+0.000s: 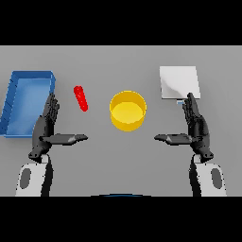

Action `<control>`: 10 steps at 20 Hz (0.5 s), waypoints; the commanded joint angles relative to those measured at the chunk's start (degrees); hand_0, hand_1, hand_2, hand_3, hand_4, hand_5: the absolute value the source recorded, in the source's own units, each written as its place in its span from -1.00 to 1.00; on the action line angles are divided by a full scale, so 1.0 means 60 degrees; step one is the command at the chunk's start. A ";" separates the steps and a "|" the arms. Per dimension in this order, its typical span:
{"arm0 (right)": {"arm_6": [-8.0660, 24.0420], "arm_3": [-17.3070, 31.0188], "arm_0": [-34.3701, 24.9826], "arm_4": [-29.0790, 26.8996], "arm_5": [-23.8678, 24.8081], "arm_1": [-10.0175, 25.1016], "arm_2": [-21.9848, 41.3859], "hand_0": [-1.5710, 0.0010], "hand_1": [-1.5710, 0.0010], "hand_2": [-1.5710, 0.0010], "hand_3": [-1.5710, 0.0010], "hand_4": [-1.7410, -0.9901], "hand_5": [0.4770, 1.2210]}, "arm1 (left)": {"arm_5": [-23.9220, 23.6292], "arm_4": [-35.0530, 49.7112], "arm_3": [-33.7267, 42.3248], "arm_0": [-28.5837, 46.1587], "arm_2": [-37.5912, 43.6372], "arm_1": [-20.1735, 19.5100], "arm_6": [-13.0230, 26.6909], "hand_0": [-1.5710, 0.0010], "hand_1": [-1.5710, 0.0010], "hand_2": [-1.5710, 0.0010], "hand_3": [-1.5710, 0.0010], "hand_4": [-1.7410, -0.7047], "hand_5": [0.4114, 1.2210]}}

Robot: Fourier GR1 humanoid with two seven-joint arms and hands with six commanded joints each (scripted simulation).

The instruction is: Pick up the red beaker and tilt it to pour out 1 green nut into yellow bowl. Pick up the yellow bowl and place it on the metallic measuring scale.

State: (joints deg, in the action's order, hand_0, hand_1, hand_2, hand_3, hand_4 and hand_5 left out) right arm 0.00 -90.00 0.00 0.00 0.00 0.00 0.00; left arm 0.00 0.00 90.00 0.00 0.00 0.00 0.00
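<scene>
Head view: grey table point(142, 156), blue bin point(19, 101) far left.

Lab-style test bench. Evidence: plain grey table point(123, 156); metallic measuring scale point(178, 81); red beaker point(81, 98) standing upright; yellow bowl point(127, 110); blue bin point(26, 101). No household furnishings visible.

Worktop point(123, 160): plain grey. Bowl point(127, 110): yellow. Beaker point(81, 98): red. Tray point(27, 103): blue. Scale point(178, 82): pale metallic white-grey. Left robot hand point(46, 128) and right robot hand point(196, 126): dark, on white-and-grey arms.
</scene>
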 commanded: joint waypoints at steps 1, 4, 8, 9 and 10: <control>0.0000 -0.0001 -0.0002 0.0007 0.0015 -0.0015 0.0012 1.00 1.00 1.00 1.00 0.78 -0.73 | -0.0012 -0.0005 0.0007 0.0007 -0.0011 0.0012 -0.0005 1.00 1.00 1.00 1.00 0.16 -0.39; 0.0007 -0.0005 -0.0005 0.0070 0.0060 -0.0084 0.0077 1.00 1.00 1.00 1.00 0.78 -0.73 | -0.0037 -0.0055 0.0050 0.0058 -0.0079 0.0068 -0.0019 1.00 1.00 1.00 1.00 0.16 -0.39; -0.1025 -0.0661 0.0550 0.1833 0.0533 0.0423 0.0843 1.00 1.00 1.00 1.00 0.78 -0.73 | 0.0029 -0.0981 0.1217 0.0830 -0.0884 -0.0273 -0.0247 1.00 1.00 1.00 1.00 0.15 -0.39; -0.1049 -0.0817 0.0655 0.2378 0.0710 0.0473 0.1094 1.00 1.00 1.00 1.00 0.80 -0.73 | 0.0055 -0.1263 0.1519 0.1058 -0.1145 -0.0330 -0.0175 1.00 1.00 1.00 1.00 0.15 -0.39; -0.0965 -0.0951 0.0707 0.2710 0.0801 0.0502 0.1255 1.00 1.00 1.00 1.00 0.80 -0.73 | 0.0105 -0.1383 0.1786 0.1248 -0.1265 -0.0423 0.0055 1.00 1.00 1.00 1.00 0.16 -0.38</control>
State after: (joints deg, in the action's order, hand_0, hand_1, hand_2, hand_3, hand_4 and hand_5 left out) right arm -5.95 -95.69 4.25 16.26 4.79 3.00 7.54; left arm 0.65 -8.29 100.69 7.52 -7.59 -2.54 0.10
